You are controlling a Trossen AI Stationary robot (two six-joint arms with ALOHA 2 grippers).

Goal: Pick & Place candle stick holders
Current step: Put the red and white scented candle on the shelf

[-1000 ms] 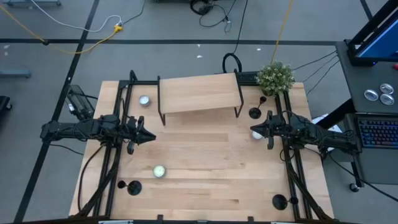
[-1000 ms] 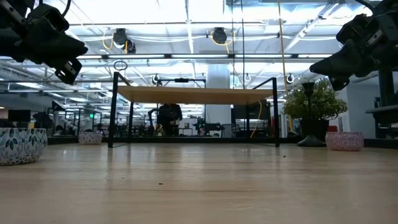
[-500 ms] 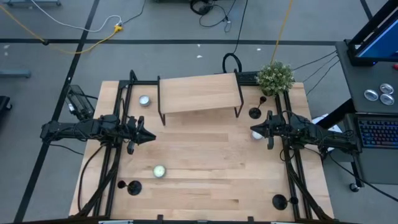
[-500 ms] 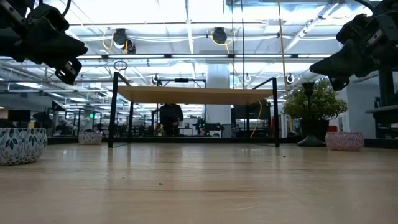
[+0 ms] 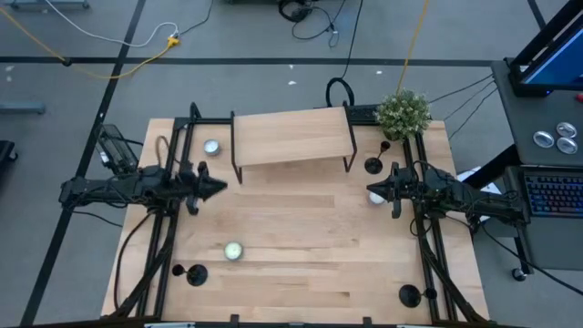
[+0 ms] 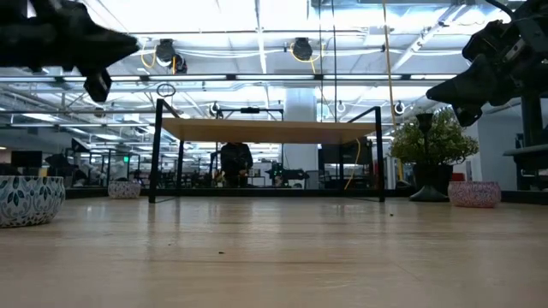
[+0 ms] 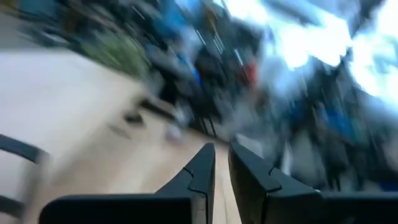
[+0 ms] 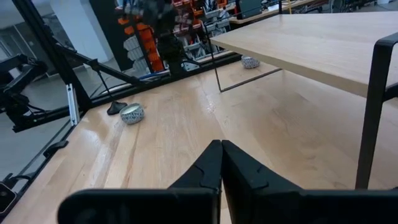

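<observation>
1. Candle stick holders sit at three spots around the raised wooden shelf (image 5: 291,138), which serves as the landmark: one (image 5: 373,166) just off the shelf's right leg beside the potted plant (image 5: 403,111), one (image 5: 194,273) well away toward the counter's front-left corner, and one (image 5: 409,294) toward the front-right corner.
2. Each holder looks matte black, a flat round disc with a thin short stem; from overhead mainly the disc shows, and finer detail is too small to tell.
3. None is gripped; all rest on the counter (image 5: 301,273), so the picking seems not yet begun.
4. The left end effector (image 5: 215,187) hangs in the air just off the shelf's left leg, fingers nearly together with a narrow gap and nothing between them.
5. The right end effector (image 5: 372,193) hovers off the shelf's right side, near the closest holder, fingers pressed together and empty. That nearness likely makes this holder its easiest first target.
6. Silver tealights (image 5: 233,251) lie in front of the shelf and beside its left end; they are not the targets.
</observation>
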